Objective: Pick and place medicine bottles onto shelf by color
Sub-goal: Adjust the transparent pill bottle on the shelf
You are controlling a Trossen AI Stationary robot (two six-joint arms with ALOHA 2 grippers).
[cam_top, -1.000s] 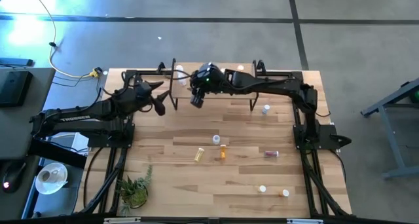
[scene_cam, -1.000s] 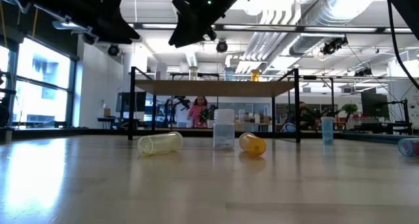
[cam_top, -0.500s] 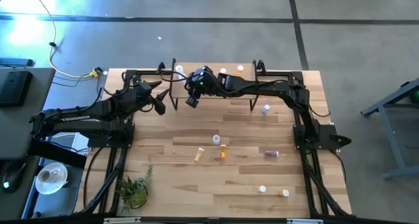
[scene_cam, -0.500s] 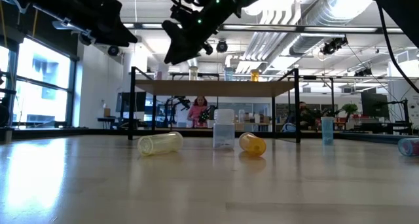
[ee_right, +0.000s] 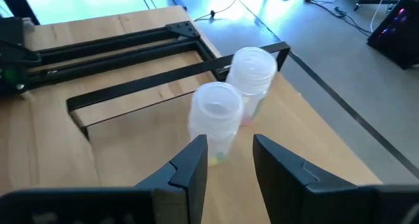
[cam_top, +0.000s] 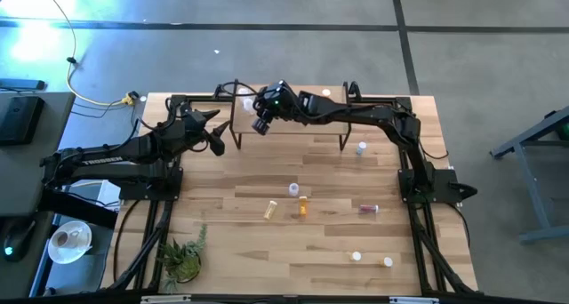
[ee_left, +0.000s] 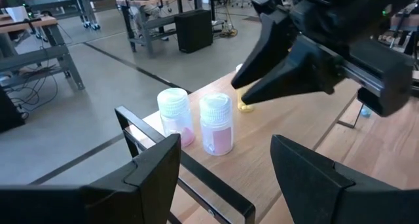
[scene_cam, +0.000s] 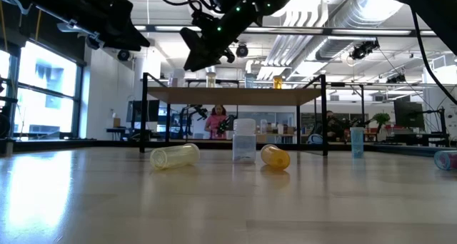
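The right gripper (ee_right: 229, 162), fingers narrowly parted and empty, is held above 2 medicine bottles (ee_right: 216, 119) at the shelf (cam_top: 293, 126) corner; the left gripper (ee_left: 226, 162) is held open nearby.

Two white-capped medicine bottles (ee_right: 226, 103) stand upright, side by side, at the shelf (ee_right: 308, 135) corner — others lie scattered on the tabletop.

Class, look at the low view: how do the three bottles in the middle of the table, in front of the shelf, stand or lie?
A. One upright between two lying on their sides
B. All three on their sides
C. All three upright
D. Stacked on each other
A: the white-capped clear bottle stands upright, while the pale yellow bottle and the amber bottle lie on their sides beside it.
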